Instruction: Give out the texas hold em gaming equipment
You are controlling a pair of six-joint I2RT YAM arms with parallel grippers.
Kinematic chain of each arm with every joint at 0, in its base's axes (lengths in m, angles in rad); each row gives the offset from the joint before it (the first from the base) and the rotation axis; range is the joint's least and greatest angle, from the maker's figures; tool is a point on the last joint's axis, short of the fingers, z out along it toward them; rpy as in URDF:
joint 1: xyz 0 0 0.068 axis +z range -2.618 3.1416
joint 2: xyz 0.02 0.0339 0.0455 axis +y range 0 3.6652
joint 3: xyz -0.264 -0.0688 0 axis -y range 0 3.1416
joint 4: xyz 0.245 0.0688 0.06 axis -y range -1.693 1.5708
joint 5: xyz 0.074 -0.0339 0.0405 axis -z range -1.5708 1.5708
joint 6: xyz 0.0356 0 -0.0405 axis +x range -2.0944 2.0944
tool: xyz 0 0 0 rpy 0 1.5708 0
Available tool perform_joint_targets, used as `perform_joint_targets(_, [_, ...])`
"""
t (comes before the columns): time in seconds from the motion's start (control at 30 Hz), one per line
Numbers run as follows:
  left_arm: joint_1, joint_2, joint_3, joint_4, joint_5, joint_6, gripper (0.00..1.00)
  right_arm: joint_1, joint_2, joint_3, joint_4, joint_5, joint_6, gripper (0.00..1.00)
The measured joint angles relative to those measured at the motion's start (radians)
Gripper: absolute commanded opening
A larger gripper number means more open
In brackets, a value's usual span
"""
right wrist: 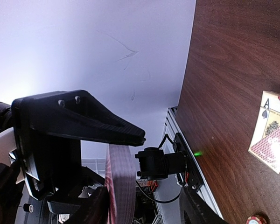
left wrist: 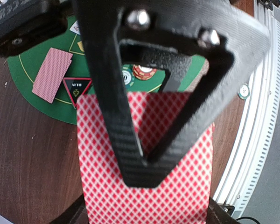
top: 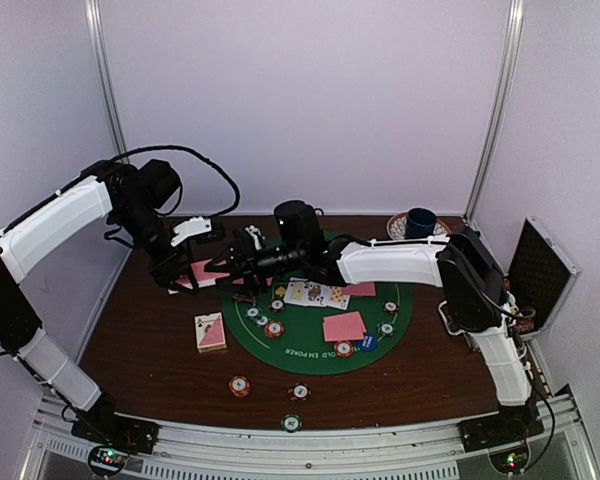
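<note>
— Where's the pink-backed deck?
— Off the bench, just left of the green mat, pinched in the left claw.
— And the right claw?
— At the deck, over the mat's left edge. Clamped or not, I can't tell.

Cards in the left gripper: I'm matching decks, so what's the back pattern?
Red-and-white diamond lattice on the cards, clearest in the left wrist view.

A dark blue cup sits on a patterned saucer at the bench's far edge. A metal-edged black case stands off its right side.
</note>
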Motion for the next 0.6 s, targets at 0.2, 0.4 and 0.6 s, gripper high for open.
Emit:
perform_joint_targets(0.2, [0.000,0.000,0.000,0.000,0.000,0.000,0.00,-0.008,-0.013,-0.016,0.001,-0.009,-0.005,0.48])
perform_joint_targets(0.4, [0.000,0.000,0.000,0.001,0.001,0.000,0.00,-0.011,-0.032,-0.017,-0.004,-0.017,0.002,0.30])
perform_joint_targets(0.6, [0.000,-0.001,0.000,0.002,0.001,0.000,0.00,-0.022,-0.063,-0.021,-0.010,-0.022,0.013,0.23])
